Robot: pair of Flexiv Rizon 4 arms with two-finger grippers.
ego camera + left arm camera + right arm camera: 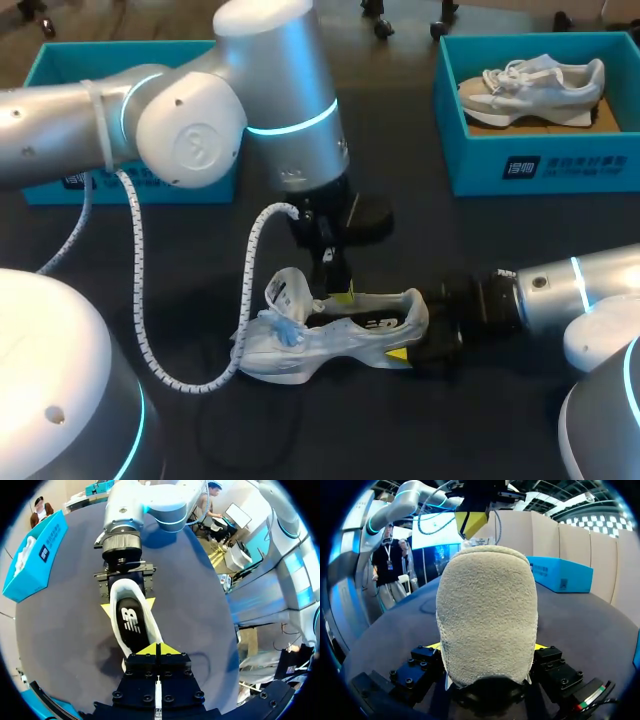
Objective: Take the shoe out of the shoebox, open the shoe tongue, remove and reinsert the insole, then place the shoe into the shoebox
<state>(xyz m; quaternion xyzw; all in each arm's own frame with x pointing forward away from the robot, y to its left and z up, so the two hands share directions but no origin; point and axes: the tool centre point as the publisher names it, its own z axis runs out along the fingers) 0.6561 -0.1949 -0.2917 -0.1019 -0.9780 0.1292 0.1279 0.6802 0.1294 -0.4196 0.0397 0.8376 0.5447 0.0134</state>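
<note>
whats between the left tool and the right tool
The white shoe: heel clamped in the right tool, black insole stretching toward the left tool. Clearest in the left wrist view.

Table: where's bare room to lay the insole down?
Bare strip between the right shoebox and the right arm; another in front of the shoe. Crowded left of the shoe: the cable loops there under the left arm.

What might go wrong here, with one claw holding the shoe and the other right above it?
The right gripper clamps only the heel of the shoe, so a pull on the insole might tip or slide it loose. The left gripper sits tips together over the insole and may miss its thin edge. The left arm's cable droops beside the shoe's toe and might snag it.
</note>
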